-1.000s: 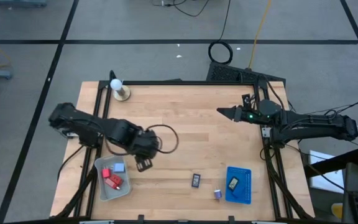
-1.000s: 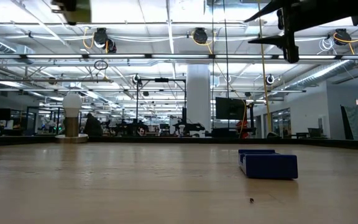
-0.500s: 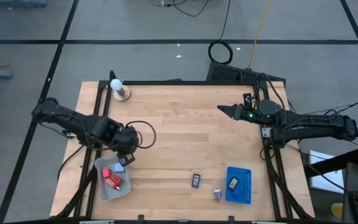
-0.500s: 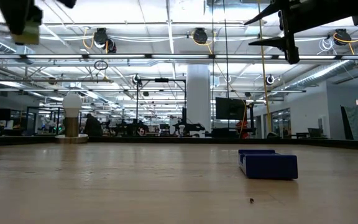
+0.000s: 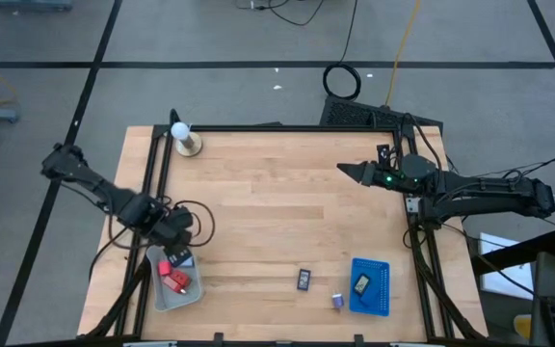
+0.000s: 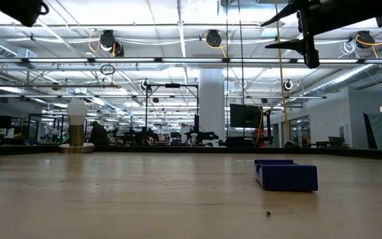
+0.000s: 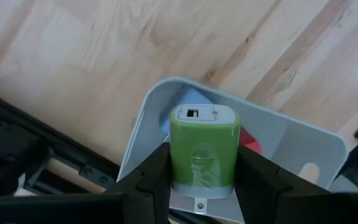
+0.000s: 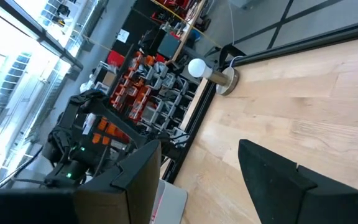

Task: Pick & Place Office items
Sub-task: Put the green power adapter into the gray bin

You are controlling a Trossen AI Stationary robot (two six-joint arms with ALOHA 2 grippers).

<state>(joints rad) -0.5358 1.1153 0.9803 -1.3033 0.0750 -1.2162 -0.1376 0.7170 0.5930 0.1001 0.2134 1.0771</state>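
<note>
My left gripper [image 5: 175, 253] hovers over the far end of the grey tray [image 5: 162, 294] and is shut on a green-and-white piece [image 7: 204, 146]. Red blocks [image 5: 173, 280] and a light-blue block [image 5: 185, 259] lie in that tray. A black rectangle [image 5: 303, 280] and a purple bit [image 5: 337, 301] lie flat on the table near its near edge. Another black rectangle [image 5: 361, 283] lies in the blue tray [image 5: 382, 289]. My right gripper [image 5: 347, 172] is open, held high over the table's far right part. My left gripper pinches the green-and-white piece between its two fingers, one on each green side [image 7: 178, 155]. The fingers come from above, pointing down. The piece is lifted clear above the grey tray [image 7: 303, 143], its white end with a small slot [image 7: 194, 114] pointing toward the wrist.
A white ball on a wooden base [image 5: 185, 138] stands at the far left corner. Black frame rails run along the table's left [image 5: 152, 183] and right [image 5: 422, 241] sides. The middle of the wooden table [image 5: 277, 202] is bare.
My left gripper has moved toward the table's left edge, carrying the green-and-white piece from beside the grey tray to above its far end. The arm has drawn back with it. The right arm has kept still.
</note>
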